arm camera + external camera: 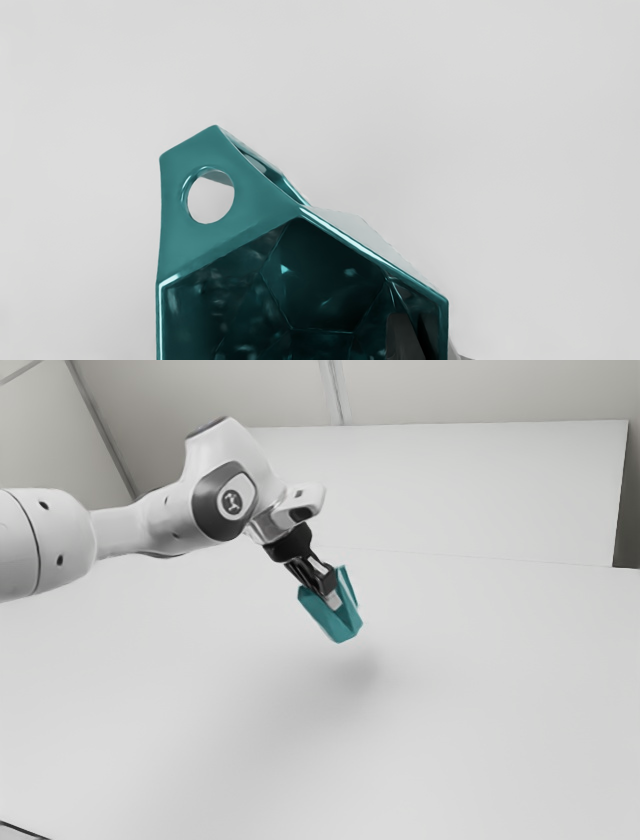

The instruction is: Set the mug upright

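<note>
Teal and glossy, the many-sided faceted mug (305,280) is sitting nearest the wrist camera, its open mouth facing the hand. A flat teal handle (175,235) with a round hole is jutting from the rim, well apart from the dark finger (398,337) that is reaching inside. The black two-finger gripper (331,596) is pinching one side wall of the mug, one finger standing within and the other pressing from outside, so its opening is narrowing to about the thickness of that wall.

In the exterior view, the white jointed arm (130,528) is coming in from nine o'clock, and its hand is pointing toward five o'clock. The mug is hanging near the middle of that view, at five o'clock from the hand. It is tilting, its mouth turning toward eleven o'clock and its closed end slanting toward five. Below it, the broad white tabletop (480,720) is spreading out, and a soft grey shadow (366,668) is falling there, apart from the mug, at five o'clock from it.
</note>
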Controlling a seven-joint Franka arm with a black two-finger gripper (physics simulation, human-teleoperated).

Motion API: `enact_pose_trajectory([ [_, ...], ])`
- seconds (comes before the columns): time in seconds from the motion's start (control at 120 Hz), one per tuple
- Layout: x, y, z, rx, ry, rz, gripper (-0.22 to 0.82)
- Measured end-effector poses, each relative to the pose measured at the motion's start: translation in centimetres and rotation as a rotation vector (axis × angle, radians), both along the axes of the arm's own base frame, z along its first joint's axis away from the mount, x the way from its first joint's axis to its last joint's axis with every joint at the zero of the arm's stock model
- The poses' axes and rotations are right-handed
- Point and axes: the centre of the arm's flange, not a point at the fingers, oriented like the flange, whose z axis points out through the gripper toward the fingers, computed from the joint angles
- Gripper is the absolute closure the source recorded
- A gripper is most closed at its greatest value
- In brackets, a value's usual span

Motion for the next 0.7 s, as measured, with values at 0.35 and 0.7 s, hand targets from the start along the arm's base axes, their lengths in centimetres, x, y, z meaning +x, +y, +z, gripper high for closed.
enact_pose_trajectory([
  [0.35, -2.7, 5.7, -0.4, 0.236, 0.014, 0.054, 0.79],
  [0.7, -6.7, 7.0, -2.0, 0.319, 0.037, 0.120, 0.79],
])
